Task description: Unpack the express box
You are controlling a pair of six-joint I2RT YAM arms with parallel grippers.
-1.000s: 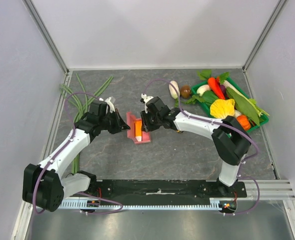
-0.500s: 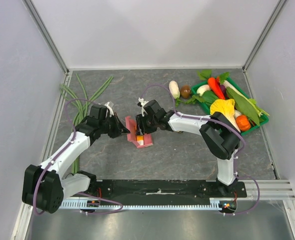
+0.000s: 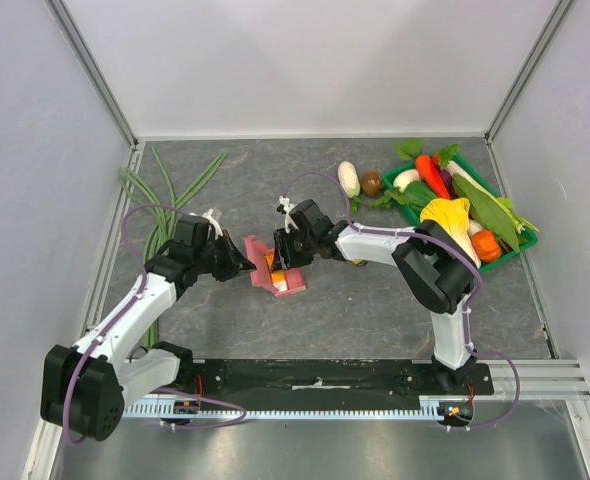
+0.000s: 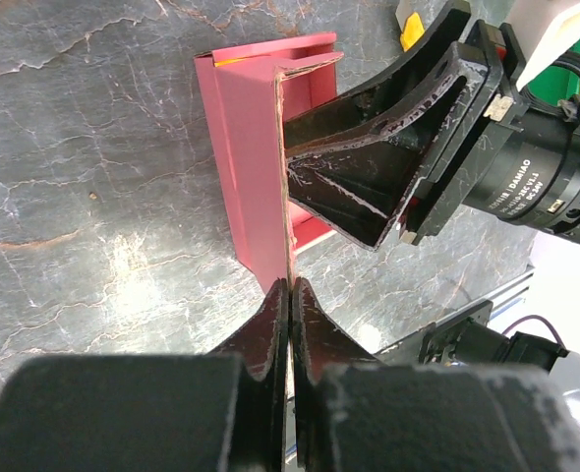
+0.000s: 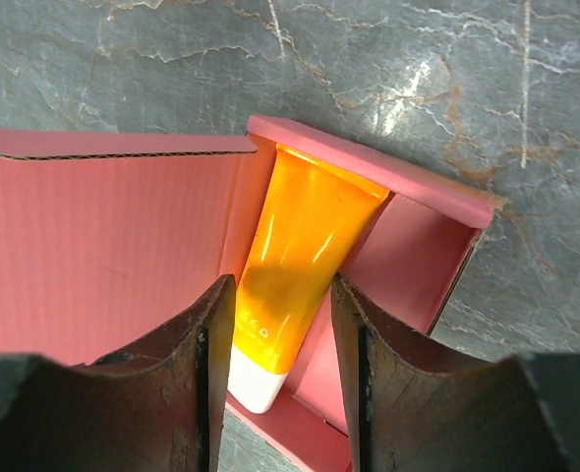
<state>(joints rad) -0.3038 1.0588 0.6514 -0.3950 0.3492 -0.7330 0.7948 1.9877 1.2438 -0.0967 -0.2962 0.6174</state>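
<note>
The pink-red express box (image 3: 290,281) lies open at the table's middle, its flap (image 3: 256,253) raised; it also shows in the left wrist view (image 4: 249,167) and the right wrist view (image 5: 418,246). My left gripper (image 3: 243,262) is shut on the flap's edge (image 4: 288,236) and holds it up. An orange tube with a white cap (image 5: 288,265) lies inside the box; it also shows in the top view (image 3: 276,274). My right gripper (image 3: 281,262) is open, its fingers (image 5: 197,393) straddling the tube inside the box.
A green tray (image 3: 520,248) of toy vegetables stands at the back right. A white radish (image 3: 348,178) and a brown mushroom (image 3: 372,183) lie beside it. Long green beans (image 3: 160,195) lie along the left edge.
My left gripper has kept holding the flap up. My right gripper has come down over the box, its fingers now around the tube.
</note>
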